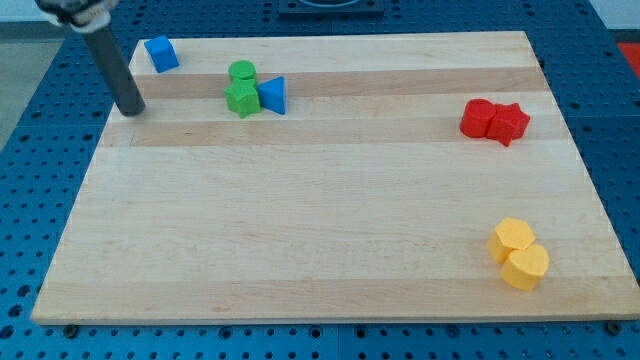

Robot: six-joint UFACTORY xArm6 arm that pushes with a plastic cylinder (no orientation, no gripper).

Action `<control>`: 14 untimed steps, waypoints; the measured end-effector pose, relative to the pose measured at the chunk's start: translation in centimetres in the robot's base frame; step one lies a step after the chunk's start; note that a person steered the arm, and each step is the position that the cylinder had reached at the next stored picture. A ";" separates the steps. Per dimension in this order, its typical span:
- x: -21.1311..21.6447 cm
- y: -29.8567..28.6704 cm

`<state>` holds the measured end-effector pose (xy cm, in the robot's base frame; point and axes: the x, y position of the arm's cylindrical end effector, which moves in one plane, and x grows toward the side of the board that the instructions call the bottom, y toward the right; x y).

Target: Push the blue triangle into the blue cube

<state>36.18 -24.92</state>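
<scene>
Worktop [300, 230] carried the blue triangle [272, 94] near the view's top left, touching a green block [241, 98], with a green cylinder [241, 72] just behind. The blue cube [160, 53] sat further left. My tip [131, 108] rested below the cube, left of the greens; no fingers existed.

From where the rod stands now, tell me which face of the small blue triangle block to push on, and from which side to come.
Push the blue triangle on its face toward the view's right, coming from that side. The blue cube lies up-left, and two green blocks touch the triangle's left, so expect interference. My tip sits left of them all and must circle round.
</scene>
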 end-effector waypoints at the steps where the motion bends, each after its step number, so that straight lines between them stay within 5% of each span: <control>1: 2.4 7.7; 2: 2.5 13.1; 7: -5.3 21.0; 12: -13.5 12.3; 14: -12.9 9.2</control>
<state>23.28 -15.75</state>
